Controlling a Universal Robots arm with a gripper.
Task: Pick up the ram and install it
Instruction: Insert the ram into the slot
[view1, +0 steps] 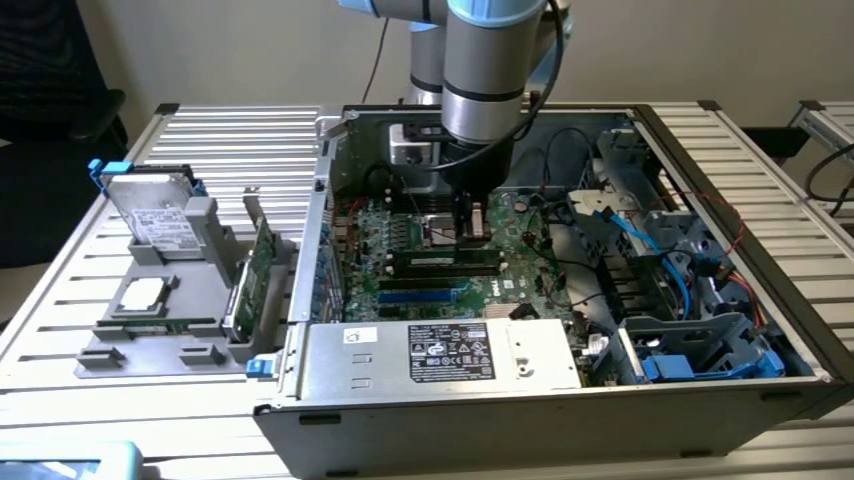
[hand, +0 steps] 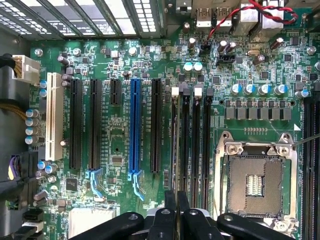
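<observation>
The ram (view1: 447, 262) stands on its long edge among the black memory slots (hand: 196, 145) of the motherboard (view1: 400, 240), near the middle of the open computer case (view1: 534, 425). It carries a pale label, but the writing on it is too small to read.

The gripper (view1: 467, 238) hangs directly over the ram, pointing straight down. In the wrist view its black fingers (hand: 176, 196) are drawn close together, with only a thin gap between them, in line with one memory slot. I cannot tell if they pinch the ram's upper edge or only stay above it.

The arm (view1: 487, 70) comes down into the case from 12 o'clock, its silver and blue wrist almost vertical.

The wrist view shows a blue slot (hand: 134, 125) between black ones and the empty processor socket (hand: 256, 182). White print runs along the slots, not readable.

In the exterior view the power supply (view1: 387, 355) lies at 6 o'clock from the ram; its label has logos and small unreadable text. At 9 o'clock, outside the case, a gray holder (view1: 200, 230) keeps a hard drive (view1: 154, 215) and a green card (view1: 260, 265).
</observation>
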